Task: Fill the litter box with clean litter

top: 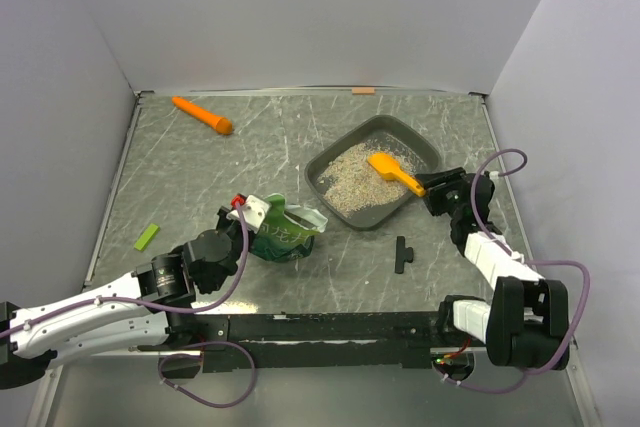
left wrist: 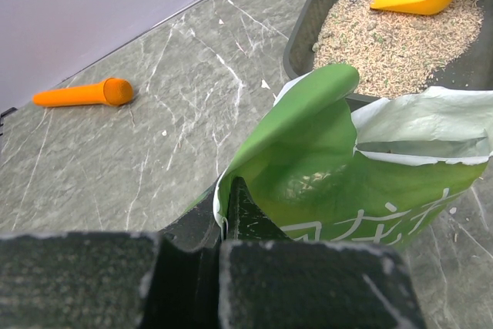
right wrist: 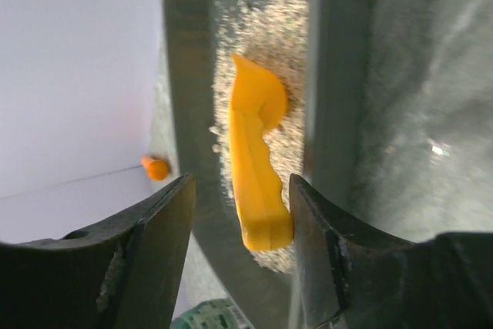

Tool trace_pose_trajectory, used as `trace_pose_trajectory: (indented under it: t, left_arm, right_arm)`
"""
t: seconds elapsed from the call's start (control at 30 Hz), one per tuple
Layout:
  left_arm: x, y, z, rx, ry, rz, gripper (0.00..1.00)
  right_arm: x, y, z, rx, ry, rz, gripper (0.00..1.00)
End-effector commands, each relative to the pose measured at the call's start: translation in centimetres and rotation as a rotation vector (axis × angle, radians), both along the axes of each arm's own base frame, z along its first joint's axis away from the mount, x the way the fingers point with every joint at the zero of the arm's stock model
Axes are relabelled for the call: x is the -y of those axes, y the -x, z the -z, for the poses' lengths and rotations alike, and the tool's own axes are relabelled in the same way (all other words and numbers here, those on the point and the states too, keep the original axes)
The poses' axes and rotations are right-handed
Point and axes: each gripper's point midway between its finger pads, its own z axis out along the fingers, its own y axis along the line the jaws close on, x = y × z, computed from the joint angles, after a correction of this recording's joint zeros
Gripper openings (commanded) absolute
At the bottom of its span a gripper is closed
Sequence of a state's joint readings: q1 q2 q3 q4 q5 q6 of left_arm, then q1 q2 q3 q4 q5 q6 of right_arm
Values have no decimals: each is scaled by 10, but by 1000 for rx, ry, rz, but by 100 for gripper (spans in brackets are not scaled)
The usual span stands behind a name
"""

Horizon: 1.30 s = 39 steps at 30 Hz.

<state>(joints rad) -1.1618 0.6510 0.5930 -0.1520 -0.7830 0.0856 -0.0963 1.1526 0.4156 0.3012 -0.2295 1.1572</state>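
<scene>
Left gripper (left wrist: 225,221) sits lowest in its wrist view, jaws closed on a folded edge of the green bag (left wrist: 339,167), which slumps just beside the near-left wall of the litter box (top: 400,127) with its torn mouth turned toward that wall. Judged from its creases and gloss, the bag is thin, soft and slippery: a pinch on one edge will let the rest sag, so a hold low on the body or at a bottom corner would give better control for tipping. No granules show inside the mouth, and how much is left cannot be told. Right gripper (right wrist: 240,198) stands at the near-right rim of the litter box with its fingers (right wrist: 166,221) spread apart and the handle of the orange scoop (top: 395,172) between them. One finger is close against the handle end, the other is apart from it, and no grip is made. The scoop lies with its bowl on the clean litter (top: 350,182), which covers most of the box floor, heaped toward the left end. This litter is loose and free-flowing. It cannot be pinched and must be poured or scooped, and it spills easily over the low sloping walls. An orange carrot-shaped item (top: 203,115) lies well apart, beyond the box's far-left corner.
</scene>
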Motion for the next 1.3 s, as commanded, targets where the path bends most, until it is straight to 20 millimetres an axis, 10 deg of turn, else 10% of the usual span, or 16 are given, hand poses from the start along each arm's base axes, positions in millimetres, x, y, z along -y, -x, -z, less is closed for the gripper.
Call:
trace_pose_trajectory:
  t: [0.0,0.43,0.77,1.03,1.27]
  left_arm:
    - [-13,-5,-6,22,5,-68,1]
    - [-16,-4,-13,28,29,-67,1]
    - [-23,-3,-18,40,43,-85,1]
    - [-25,-4,-19,42,45,-90,1]
    - [-25,-5,-17,36,39,-96,1]
  right_arm:
    - [13,1,-23,13,102,12,61]
    - [45,31,-46,-78,395,34,62]
    - [-23,42,-85,70,497,-403,61]
    - [-111,81,-70,42,572,-783,61]
    - [-137,112,-39,-23,545,-835,63]
